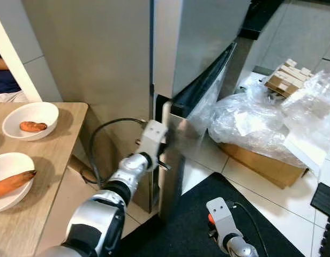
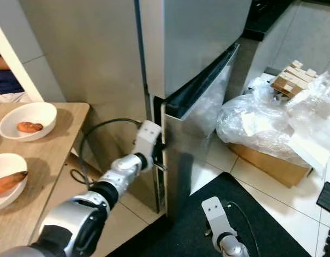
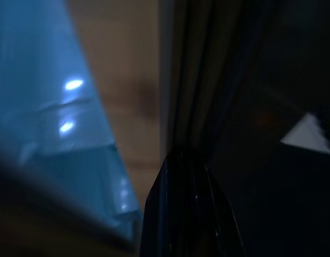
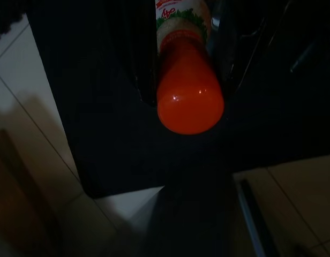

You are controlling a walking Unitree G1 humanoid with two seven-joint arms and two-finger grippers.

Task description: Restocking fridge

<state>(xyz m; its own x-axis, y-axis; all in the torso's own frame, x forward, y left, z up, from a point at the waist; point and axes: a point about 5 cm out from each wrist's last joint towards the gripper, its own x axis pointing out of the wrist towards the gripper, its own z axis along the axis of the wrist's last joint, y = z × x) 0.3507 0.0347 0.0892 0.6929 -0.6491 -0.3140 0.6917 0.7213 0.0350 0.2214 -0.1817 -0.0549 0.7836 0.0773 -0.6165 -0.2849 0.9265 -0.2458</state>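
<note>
The left arm reaches out to the fridge (image 1: 208,48), and the left gripper (image 1: 163,155) is right at the near edge of the lower fridge door (image 2: 194,139), which stands ajar, swung out toward the room. Its fingers sit at that door edge, touching the steel, but whether they are spread or clenched I cannot tell. The left wrist view is dark and blurred: a black fingertip (image 3: 186,209) pressed up against a dark vertical seam, with a pale blue surface to one side.

Down low, the right arm hangs over the black floor mat (image 1: 197,225). The right gripper (image 4: 186,80) is clamped on an orange bottle (image 4: 189,96) with a green and white label, the 2 fingers pressing either side of it, the rounded end pointing down at the mat.

On the robot's left, the wooden table (image 1: 47,182) carries 2 white bowls. The far bowl (image 1: 31,119) holds a small orange piece of food (image 1: 33,127); the near bowl (image 1: 9,176) holds a carrot (image 1: 12,183). A person's arm (image 1: 0,64) shows behind the table.

To the right of the fridge, a cardboard box (image 1: 261,160) sits on the tiled floor under crumpled clear plastic (image 1: 261,115), with a stack of wooden blocks (image 1: 287,77) behind it.
</note>
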